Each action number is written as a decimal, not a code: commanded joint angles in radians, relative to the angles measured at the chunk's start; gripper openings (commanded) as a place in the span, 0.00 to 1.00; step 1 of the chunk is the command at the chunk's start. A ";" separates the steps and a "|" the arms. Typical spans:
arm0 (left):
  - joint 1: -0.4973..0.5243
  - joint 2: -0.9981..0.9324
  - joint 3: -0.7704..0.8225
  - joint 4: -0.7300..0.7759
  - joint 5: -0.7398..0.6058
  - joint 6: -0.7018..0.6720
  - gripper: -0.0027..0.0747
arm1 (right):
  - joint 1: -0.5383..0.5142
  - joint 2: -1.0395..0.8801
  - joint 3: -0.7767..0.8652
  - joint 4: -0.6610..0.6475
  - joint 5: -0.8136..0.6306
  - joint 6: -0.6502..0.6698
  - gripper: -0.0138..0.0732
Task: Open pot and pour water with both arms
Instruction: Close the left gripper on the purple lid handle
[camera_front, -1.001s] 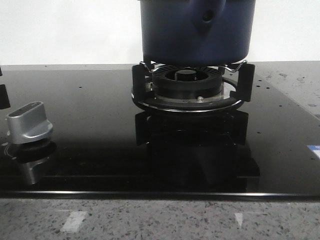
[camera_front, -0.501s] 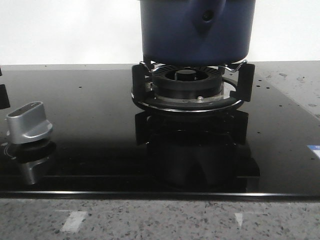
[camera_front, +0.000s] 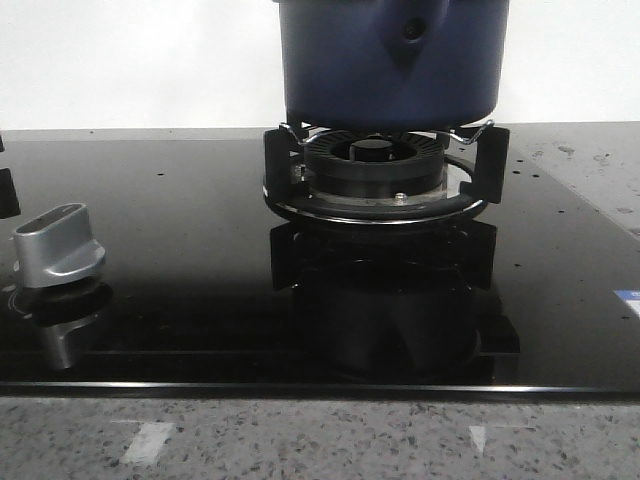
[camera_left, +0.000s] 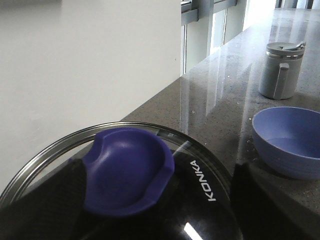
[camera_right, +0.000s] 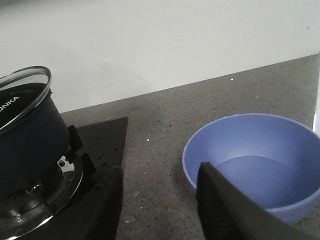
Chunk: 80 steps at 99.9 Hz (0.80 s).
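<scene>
The dark navy pot (camera_front: 390, 70) sits on the burner stand at the top centre of the front view, its handle mount with a round hole facing me. No gripper shows in the front view. In the left wrist view the glass lid (camera_left: 210, 165) with its blue knob (camera_left: 125, 165) lies right under my left gripper (camera_left: 157, 167), which is open with a finger on each side of the knob. My right gripper (camera_right: 160, 170) is open and empty over the grey counter, between the pot (camera_right: 25, 145) and a blue bowl (camera_right: 255, 160).
The black burner ring (camera_front: 375, 165) and its pot stand sit on the glossy black hob (camera_front: 180, 250). A silver control knob (camera_front: 58, 245) is at the front left. The blue bowl (camera_left: 290, 140) holds a little water. A grey lidded mug (camera_left: 282, 70) stands behind it.
</scene>
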 joint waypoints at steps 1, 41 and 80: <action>-0.006 -0.022 -0.030 -0.073 -0.012 -0.011 0.71 | -0.004 0.023 -0.034 -0.011 -0.074 -0.011 0.52; -0.004 -0.022 -0.049 -0.073 0.000 -0.011 0.71 | -0.004 0.023 -0.034 -0.011 -0.074 -0.011 0.52; -0.006 -0.015 -0.063 -0.073 0.042 -0.011 0.71 | -0.004 0.023 -0.034 -0.010 -0.071 -0.011 0.52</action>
